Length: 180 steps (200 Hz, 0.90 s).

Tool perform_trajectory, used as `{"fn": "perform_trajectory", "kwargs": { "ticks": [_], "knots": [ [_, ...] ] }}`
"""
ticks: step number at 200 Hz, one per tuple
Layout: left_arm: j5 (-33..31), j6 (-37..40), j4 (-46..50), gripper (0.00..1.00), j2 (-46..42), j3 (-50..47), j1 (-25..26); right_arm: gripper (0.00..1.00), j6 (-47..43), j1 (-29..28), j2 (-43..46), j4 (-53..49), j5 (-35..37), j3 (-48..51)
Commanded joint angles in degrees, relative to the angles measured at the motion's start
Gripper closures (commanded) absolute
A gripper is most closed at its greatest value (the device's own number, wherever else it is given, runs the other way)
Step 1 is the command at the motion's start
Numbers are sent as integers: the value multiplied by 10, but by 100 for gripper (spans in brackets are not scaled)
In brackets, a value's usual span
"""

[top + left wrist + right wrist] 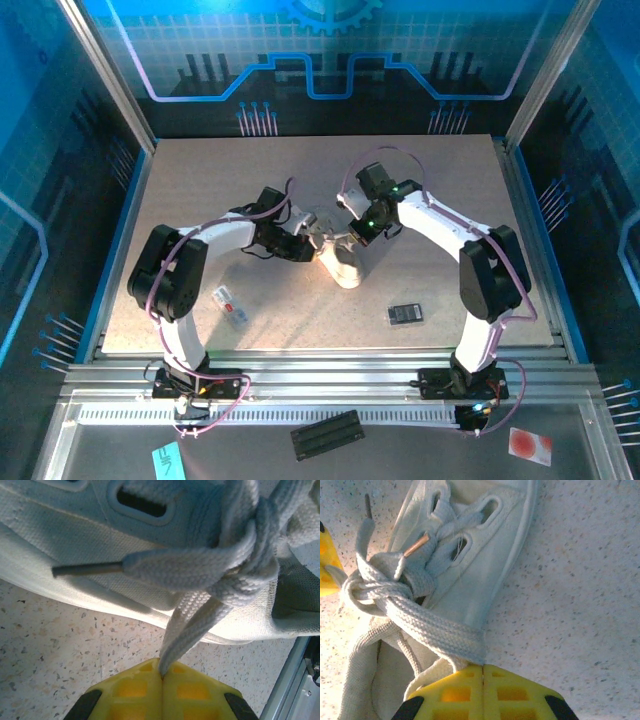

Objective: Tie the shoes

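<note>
The white shoe (340,262) lies mid-table, between both arms. My left gripper (308,243) sits at its left and is shut on a lace; in the left wrist view the yellow jaws (162,675) pinch a pale lace strand (192,625) that rises taut to the knot (240,565), beside the shoe's side (75,535). My right gripper (357,232) sits at the shoe's right. Its yellow jaws (483,666) are shut on a flat lace loop (440,630) running from the knot (375,585) across the shoe's upper (485,560). A lace tip (415,545) lies over the eyelets.
A small black device (405,314) lies on the table to the right front of the shoe. A white-and-red packet (229,305) lies to the left front. The speckled tabletop (450,190) is bordered by blue walls. A black bar (327,434) rests on the front rail.
</note>
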<state>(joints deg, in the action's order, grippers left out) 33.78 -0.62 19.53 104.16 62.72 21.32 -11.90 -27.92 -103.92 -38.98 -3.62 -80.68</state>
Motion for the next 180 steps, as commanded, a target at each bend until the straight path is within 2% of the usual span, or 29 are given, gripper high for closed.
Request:
{"fn": "perform_trajectory", "kwargs": {
  "ticks": [1, 52, 65, 81, 94, 113, 139, 180],
  "knots": [
    [-8, -12, -7, 100, -14, -2, 5, 97, -56, 8, 16, 15, 16, -19],
    [-11, -21, -18, 100, -17, -9, 8, 92, -125, 0, 26, 29, 32, -31],
    [-13, -22, -19, 100, -18, -10, 10, 84, -131, 1, 28, 31, 22, -25],
    [-14, -23, -23, 100, -21, -13, 10, 66, -115, 5, 34, 37, -3, -6],
    [-15, -24, -30, 100, -24, -17, 11, 58, -86, 14, 44, 46, -35, 13],
    [-12, -24, -39, 100, -25, -22, 11, 53, -28, 40, 64, 59, -88, 38],
    [-13, -26, -51, 100, -28, -28, 17, 52, 86, 70, 76, 96, -189, 52],
    [-19, -32, -69, 100, -32, -34, 22, 52, 235, 61, 2, 142, -264, -3]
  ]
}}
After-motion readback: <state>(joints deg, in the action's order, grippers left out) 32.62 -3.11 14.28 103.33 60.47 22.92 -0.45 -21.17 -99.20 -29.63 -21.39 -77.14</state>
